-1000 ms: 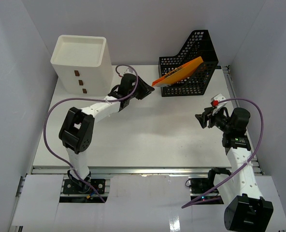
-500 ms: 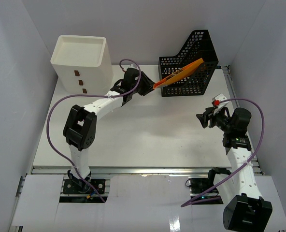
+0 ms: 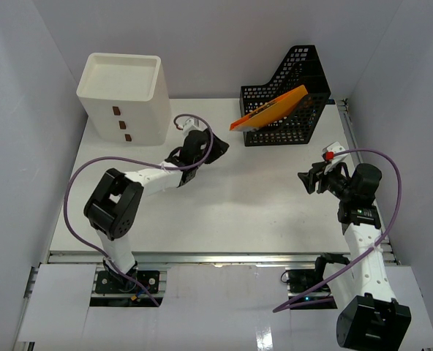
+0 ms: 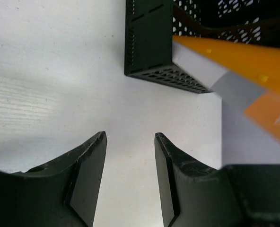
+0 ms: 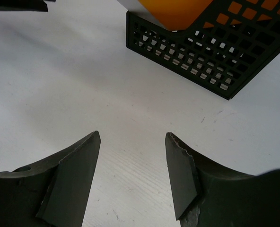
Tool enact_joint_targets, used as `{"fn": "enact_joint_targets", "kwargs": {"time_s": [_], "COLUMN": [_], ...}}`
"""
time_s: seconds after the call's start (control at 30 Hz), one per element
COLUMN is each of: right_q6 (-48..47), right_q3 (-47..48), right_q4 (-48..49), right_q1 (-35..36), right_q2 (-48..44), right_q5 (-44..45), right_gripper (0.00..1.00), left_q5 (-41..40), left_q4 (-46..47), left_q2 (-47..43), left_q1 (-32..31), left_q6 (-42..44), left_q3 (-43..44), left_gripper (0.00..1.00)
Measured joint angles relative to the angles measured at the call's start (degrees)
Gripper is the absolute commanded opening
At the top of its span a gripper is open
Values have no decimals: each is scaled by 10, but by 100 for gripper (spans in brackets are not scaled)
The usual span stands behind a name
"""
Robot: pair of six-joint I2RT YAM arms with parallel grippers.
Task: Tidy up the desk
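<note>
Rail: metal, runs along the near edge of the bench.

Bench: large flat white rectangle, white walls on the left, right and far sides. The surface is matt and smooth, with a faint grain in the wrist views. Judged rigid, heavy and fixed. It offers nothing to take hold of, so any grip goes to what stands on it. Probably slick, so light items would slide under a push.

Right claw: near the right edge, jaws spread, nothing between them, bare bench beneath.

Left claw: toward the far side, jaws spread and empty. It points at the file holder and sits near its front corner, not touching.

File holder: black perforated mesh, looks stiff, low front rising to a tall back. Stands far right.

Folder: orange, thin and flat. It leans tilted in the holder, with its lower corner out past the low front. Judged light and slightly flexible. The protruding edge looks like the accessible hold.

Drawer box: white, three small brown pulls, far left, well apart from the holder.
</note>
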Motion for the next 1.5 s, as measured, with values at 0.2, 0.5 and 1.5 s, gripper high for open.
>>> {"fn": "enact_joint_targets", "kwargs": {"time_s": [0.2, 0.5, 1.5], "right_q6": [4, 6, 6], "right_q3": [0, 0, 0], "right_q4": [0, 1, 5], "right_q1": [-3, -4, -12], "right_q2": [-3, -3, -3], "right_q5": [-7, -8, -8], "right_gripper": [64, 64, 64], "left_q5": [-56, -174, -304], "left_q4": [229, 500, 583], "left_q2": [-4, 45, 218], "left_q1": [-35, -85, -163], "left_q6": [154, 324, 522], "left_q3": [-105, -83, 191], "left_gripper": [59, 68, 91]}}
